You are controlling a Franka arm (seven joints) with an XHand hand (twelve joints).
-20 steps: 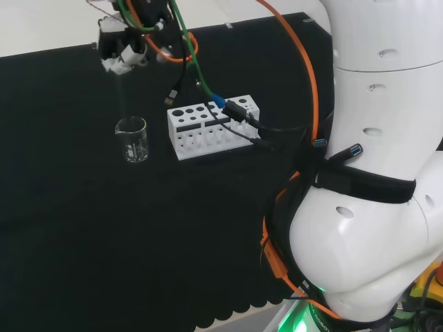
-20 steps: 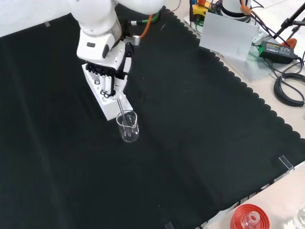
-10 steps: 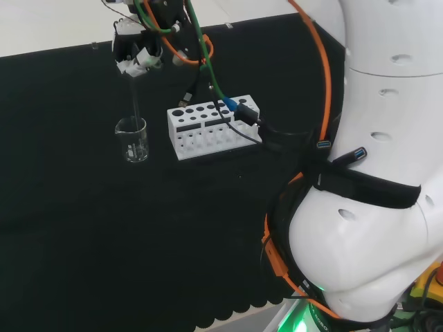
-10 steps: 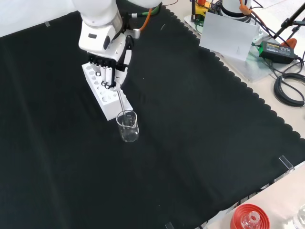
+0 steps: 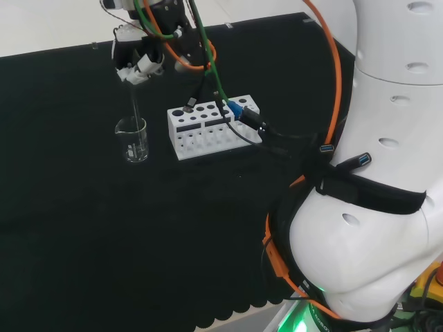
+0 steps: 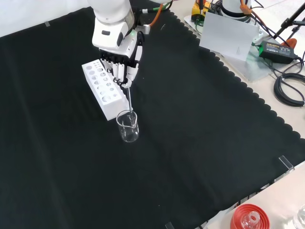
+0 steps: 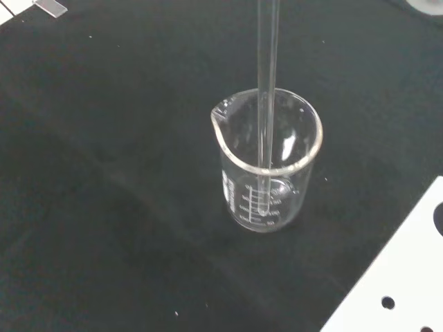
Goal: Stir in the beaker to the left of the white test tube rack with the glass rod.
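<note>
Black cloth point(image 6: 200, 124) covered the bench, and above it my hand point(image 6: 120, 62) had its fingers point(image 6: 125, 76) curled round the top of the glass rod point(image 6: 128, 101). The rod ran down into the clear beaker point(image 6: 128, 126), its tip low inside the glass. The beaker stood upright just left of the white test tube rack point(image 5: 211, 126) in the head view.

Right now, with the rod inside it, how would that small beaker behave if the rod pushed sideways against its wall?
The beaker looks empty and thin-walled, so probably light: it may slide or tip. The glass rod, in the hand, looks rigid and likely brittle.
</note>
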